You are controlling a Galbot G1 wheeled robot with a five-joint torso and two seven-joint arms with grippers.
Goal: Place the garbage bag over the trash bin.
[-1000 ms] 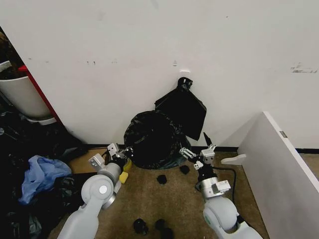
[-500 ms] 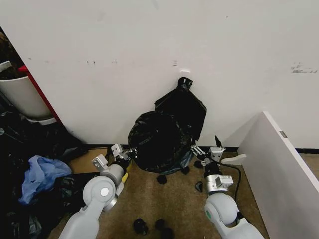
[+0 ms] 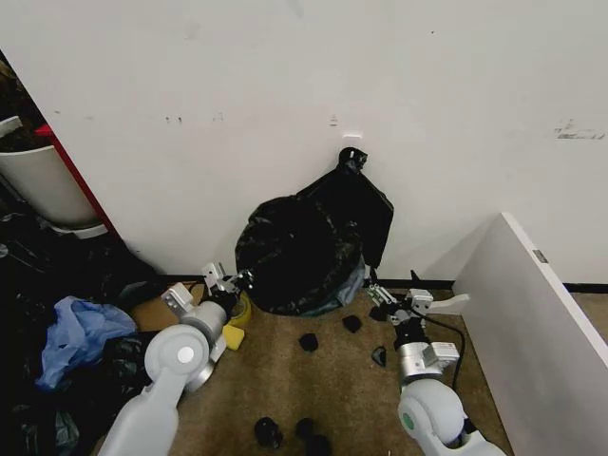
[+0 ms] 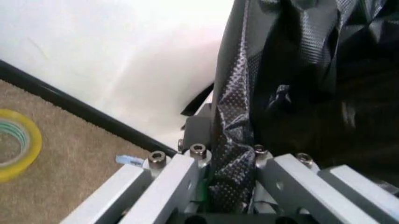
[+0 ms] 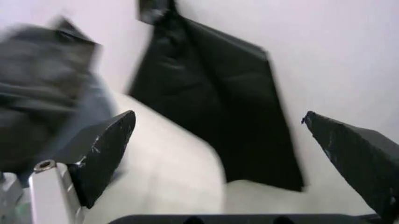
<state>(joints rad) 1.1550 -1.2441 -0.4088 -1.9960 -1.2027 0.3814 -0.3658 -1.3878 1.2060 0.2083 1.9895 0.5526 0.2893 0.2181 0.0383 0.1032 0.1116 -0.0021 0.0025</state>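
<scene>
Garbage bag (image 3: 299, 255) is held up off the floor, close to the white wall (image 3: 285, 95). It is puffed up over the trash bin (image 3: 353, 285), and only a pale bit of the bin peeks out at the bag's lower right edge. A flat black bundle (image 3: 356, 204) with a knot on top hangs on the wall just behind it.

The left gripper (image 3: 233, 285) is at the bag's lower left edge. In the left wrist view its fingers (image 4: 171, 179) are squeezed on a fold of the shiny black plastic. The right gripper (image 3: 397, 302) is just beside the bag's lower right edge, with its fingers (image 5: 103, 149) spread wide and nothing between them.

I think the bag is very light, thin and soft. It looks slippery and could tear if pulled hard. The best place to hold it seems to be the loose edge around its opening, pinching a fold, one side for each gripper.

A yellow tape roll (image 4: 18, 149) lies on the brown carpet (image 3: 323, 380) by the left gripper. I can read no words or labels anywhere.
</scene>
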